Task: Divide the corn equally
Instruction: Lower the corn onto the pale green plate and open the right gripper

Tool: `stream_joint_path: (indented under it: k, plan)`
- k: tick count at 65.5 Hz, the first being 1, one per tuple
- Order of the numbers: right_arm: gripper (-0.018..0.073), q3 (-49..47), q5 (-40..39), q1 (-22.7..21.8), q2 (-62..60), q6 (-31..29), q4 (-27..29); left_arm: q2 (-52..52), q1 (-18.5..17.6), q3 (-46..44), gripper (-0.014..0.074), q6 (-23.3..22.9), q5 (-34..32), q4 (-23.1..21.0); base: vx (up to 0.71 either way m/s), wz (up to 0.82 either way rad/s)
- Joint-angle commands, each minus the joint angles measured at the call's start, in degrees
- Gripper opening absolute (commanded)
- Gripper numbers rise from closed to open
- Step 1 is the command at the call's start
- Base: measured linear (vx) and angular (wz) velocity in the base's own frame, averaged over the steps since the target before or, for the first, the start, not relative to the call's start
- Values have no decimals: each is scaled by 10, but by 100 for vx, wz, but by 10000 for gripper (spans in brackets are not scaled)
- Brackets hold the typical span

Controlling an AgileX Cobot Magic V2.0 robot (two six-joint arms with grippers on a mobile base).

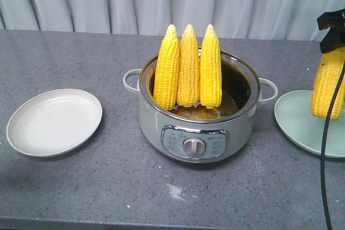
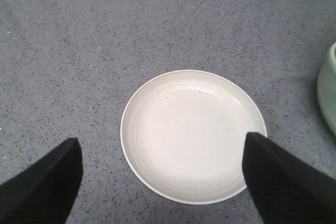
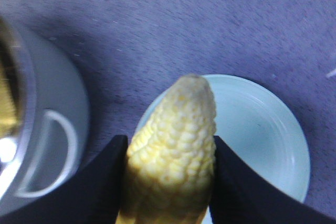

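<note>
One corn cob [image 1: 328, 83] hangs tip-down at three o'clock from the slow cooker [image 1: 197, 133], clamped between the black fingers of the right gripper [image 3: 168, 148] above a pale green plate [image 1: 299, 125]; whether its tip touches the plate I cannot tell. Inside the cooker, mid-countertop [image 1: 108, 187], three more cobs [image 1: 187, 68] stand upright side by side. At nine o'clock lies a white plate [image 1: 54, 122], below the left gripper [image 2: 163, 142], whose fingers are spread, holding nothing. A black cable [image 1: 325, 160] crosses the green plate, which the frame edge cuts off. The right wrist view is blurred.
</note>
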Motion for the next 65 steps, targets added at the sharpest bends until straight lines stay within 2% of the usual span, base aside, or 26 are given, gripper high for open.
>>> stream_joint_path:
  k: [1, 19, 46, 54, 65]
  plan:
    - [122, -15, 19, -18, 1, -7, 5, -4, 0, -19, 587, -4, -32, -8, 0, 0]
    - [130, -15, 19, -17, 69, 7, -47, -4, 0, -19, 587, -3, -32, -8, 0, 0]
    - [153, -15, 19, -17, 126, 15, -49, -4, 0, -19, 587, -3, -32, -8, 0, 0]
    - [198, -15, 19, -17, 138, 18, -53, -4, 0, -19, 587, -3, -32, -8, 0, 0]
    - [337, -15, 19, -17, 145, 48, -78, -4, 0, -19, 587, -3, -32, -8, 0, 0]
